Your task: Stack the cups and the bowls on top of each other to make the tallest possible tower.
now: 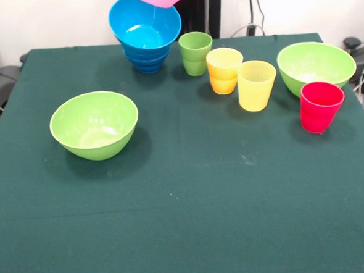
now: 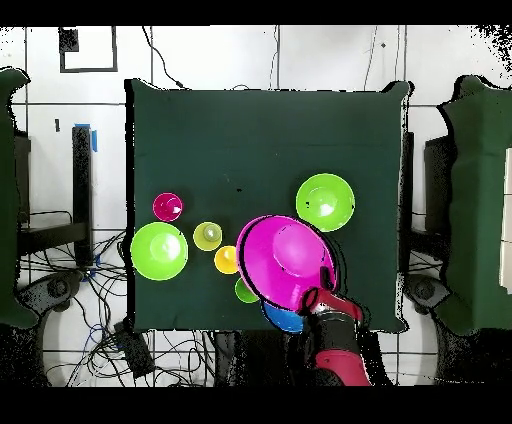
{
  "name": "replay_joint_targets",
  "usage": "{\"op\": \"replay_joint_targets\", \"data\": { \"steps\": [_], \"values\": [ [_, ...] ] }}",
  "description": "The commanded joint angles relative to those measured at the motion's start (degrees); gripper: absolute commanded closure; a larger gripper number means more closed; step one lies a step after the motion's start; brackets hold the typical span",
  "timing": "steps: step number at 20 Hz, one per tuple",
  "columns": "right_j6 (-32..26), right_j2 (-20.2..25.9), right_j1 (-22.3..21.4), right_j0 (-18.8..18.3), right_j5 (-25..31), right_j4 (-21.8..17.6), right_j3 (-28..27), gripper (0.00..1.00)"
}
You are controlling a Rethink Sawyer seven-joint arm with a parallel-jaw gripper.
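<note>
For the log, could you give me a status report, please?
Gripper shut on pink bowl, held above blue tower. Green cup close beside.

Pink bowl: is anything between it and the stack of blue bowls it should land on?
Nothing visible. The pink bowl hangs tilted over the blue stack, whose top bowl is empty; the green cup stands beside it.

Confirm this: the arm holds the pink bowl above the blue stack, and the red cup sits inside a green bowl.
Wrong on the red cup: the front view shows it standing on the table beside the green bowl, not inside. The pink bowl does hang above the blue stack.
</note>
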Motion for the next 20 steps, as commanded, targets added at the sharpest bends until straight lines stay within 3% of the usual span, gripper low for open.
{"op": "replay_joint_targets", "data": {
  "steps": [1, 5, 20],
  "values": [
    [0.5, 11.96, 1.17, -0.35, 14.31, -0.04, 14.08, 1.0],
    [1.08, 14.73, 1.44, -1.49, 12.97, -0.23, 14.73, 1.0],
    [1.34, 12.47, -4.19, -2.02, 11.13, -3.08, 15.61, 1.0]
  ]
}}
